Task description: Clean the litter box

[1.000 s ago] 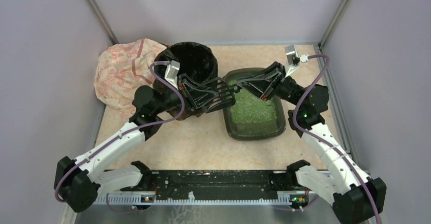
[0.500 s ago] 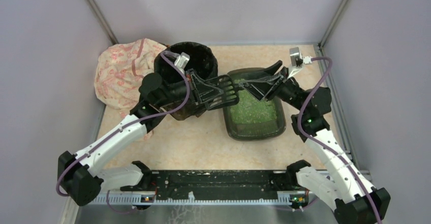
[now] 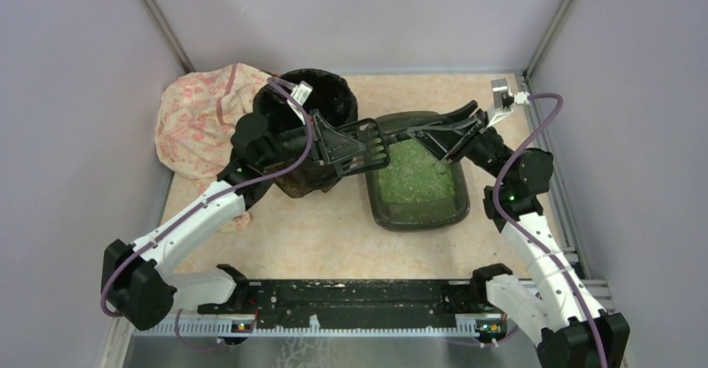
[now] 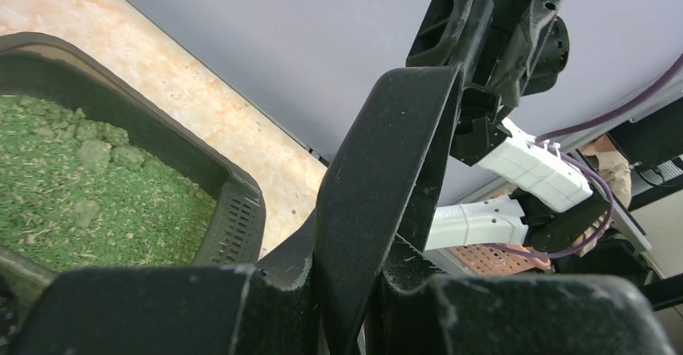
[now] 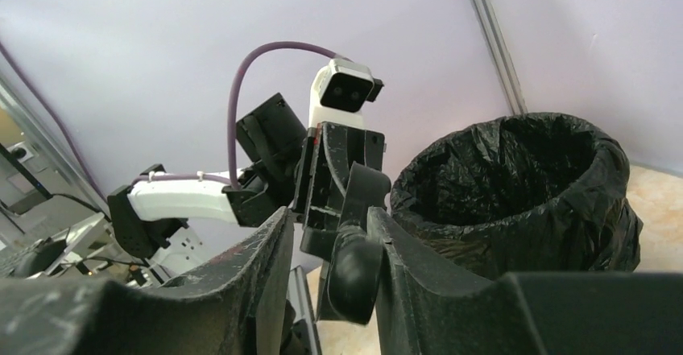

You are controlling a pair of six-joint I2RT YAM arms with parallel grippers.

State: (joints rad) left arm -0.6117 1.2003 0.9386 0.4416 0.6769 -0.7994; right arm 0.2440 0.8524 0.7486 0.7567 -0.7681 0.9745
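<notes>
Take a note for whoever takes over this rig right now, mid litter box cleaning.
Left gripper: shut on the scoop, which is held up between the bin and the litter box.
Right gripper: jaws either side of the scoop's far end; grip unclear.
Done: can't tell if anything has reached the bin.
Left: clumps lie in the green litter; scoop them into the bin.

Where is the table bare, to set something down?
Bare table lies between litter box, bin and the black rail in front. A thin strip runs behind the box. Crowded: left gripper, scoop and right gripper meet between bin and box.
</notes>
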